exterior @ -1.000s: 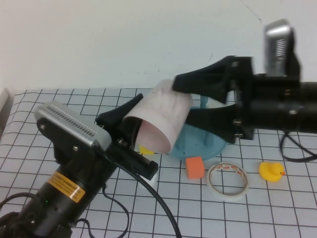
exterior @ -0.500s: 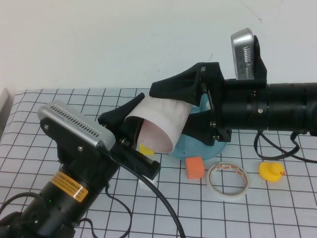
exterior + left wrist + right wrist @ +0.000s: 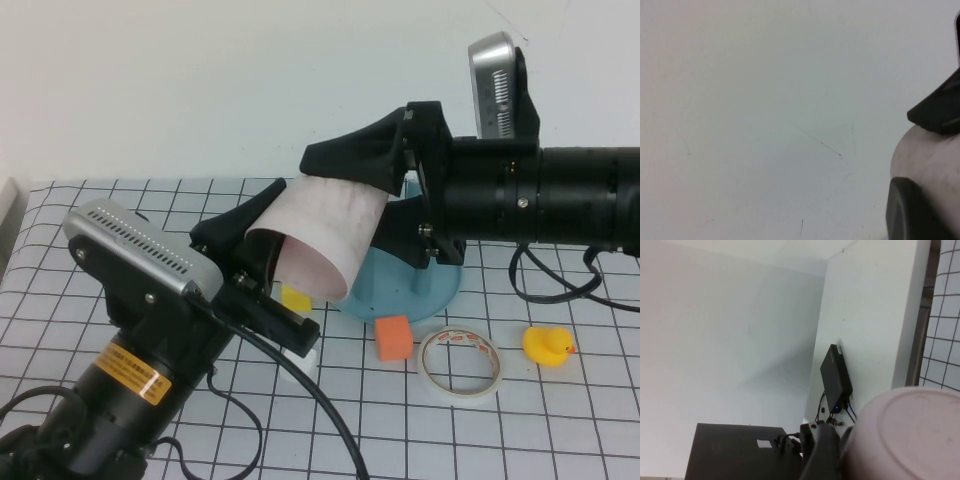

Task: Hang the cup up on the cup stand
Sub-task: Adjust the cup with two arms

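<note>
The cup is pale pink outside with a pinker inside, held between the black left gripper at its rim and the black right gripper around its closed end. Just under the right gripper, the cup stand shows a blue base. Below that gripper lie an orange block, a white tape ring with red print, and a yellow duck with an orange beak. The table is white with a black grid.
</note>
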Robot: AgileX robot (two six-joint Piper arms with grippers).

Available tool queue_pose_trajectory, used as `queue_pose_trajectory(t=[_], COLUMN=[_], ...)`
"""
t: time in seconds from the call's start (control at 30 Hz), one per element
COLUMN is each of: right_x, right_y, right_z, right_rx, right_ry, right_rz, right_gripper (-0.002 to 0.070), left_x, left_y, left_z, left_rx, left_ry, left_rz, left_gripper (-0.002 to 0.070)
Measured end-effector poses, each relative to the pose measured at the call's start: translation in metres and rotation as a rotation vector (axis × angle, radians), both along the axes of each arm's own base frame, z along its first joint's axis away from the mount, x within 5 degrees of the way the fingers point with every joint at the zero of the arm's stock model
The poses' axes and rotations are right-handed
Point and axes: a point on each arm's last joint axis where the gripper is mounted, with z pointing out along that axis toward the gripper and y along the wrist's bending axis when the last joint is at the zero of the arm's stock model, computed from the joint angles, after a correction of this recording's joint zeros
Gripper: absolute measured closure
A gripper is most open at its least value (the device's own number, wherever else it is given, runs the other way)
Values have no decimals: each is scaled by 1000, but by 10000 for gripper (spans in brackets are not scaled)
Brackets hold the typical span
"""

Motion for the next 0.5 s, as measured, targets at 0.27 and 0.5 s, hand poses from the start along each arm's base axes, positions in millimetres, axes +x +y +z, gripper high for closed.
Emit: queue_pose_trajectory(t=[0.27, 0.5], right_x=[-3, -3], right_y=[4, 4], right_z=[1, 1], right_rx=[-1, -3], right_ry=[-18, -31], right_rz=[20, 29], right_gripper=[95, 95], left_x=[0, 0], left_y=[0, 0], left_z=[-1, -1], left_rx=[6, 9], left_ry=[8, 12], left_rz=[0, 0], left_gripper=[528, 345])
